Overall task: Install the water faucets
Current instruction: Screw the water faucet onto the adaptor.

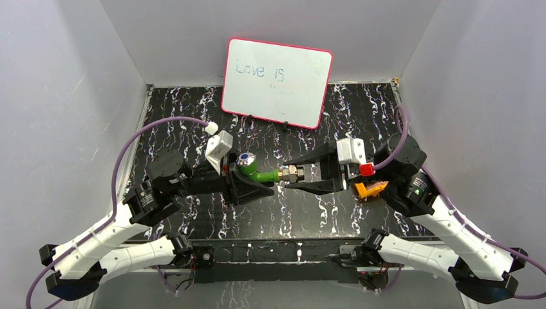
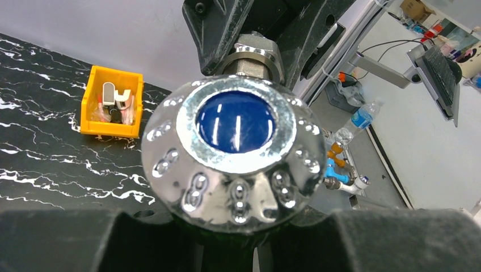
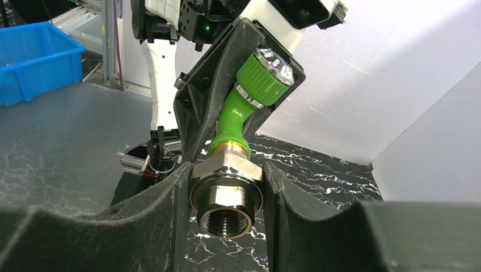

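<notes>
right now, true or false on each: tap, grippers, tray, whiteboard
1. The left gripper is shut on the tap. True.
2. The right gripper is empty. False: it clamps the tap's metal fitting.
3. The tap lies in the tray. False: both grippers hold it in the air, apart from the tray.
4. The knob has a blue centre. True.
5. The whiteboard is blank. False: it bears faint writing.
</notes>
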`<state>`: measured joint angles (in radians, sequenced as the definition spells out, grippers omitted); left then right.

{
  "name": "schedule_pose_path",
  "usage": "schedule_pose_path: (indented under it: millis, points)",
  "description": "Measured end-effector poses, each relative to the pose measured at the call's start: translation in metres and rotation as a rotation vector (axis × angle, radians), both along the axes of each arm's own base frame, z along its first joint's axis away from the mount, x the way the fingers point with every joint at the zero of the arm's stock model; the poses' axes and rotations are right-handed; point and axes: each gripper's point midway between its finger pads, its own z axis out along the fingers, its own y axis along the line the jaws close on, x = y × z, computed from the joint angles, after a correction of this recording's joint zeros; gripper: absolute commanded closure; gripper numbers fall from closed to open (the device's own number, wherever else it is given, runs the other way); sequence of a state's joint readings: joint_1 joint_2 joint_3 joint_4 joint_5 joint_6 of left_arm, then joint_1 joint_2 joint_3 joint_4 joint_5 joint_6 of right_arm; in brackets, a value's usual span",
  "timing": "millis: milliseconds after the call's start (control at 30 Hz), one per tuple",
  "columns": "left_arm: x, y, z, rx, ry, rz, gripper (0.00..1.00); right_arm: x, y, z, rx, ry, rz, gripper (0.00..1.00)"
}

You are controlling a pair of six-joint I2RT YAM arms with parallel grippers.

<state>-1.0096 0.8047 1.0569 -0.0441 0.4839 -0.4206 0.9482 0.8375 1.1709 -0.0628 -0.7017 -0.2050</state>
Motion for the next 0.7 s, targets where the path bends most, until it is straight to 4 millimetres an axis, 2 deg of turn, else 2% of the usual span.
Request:
schedule_pose_path:
  millis: [700]
  points:
    - [-0.0024,-0.0058,0.0008,-0.007,-0.01,-0.043,1.0,0.003,-0.0022,-0.0041,-0.025,0.252,-0.046,1.0]
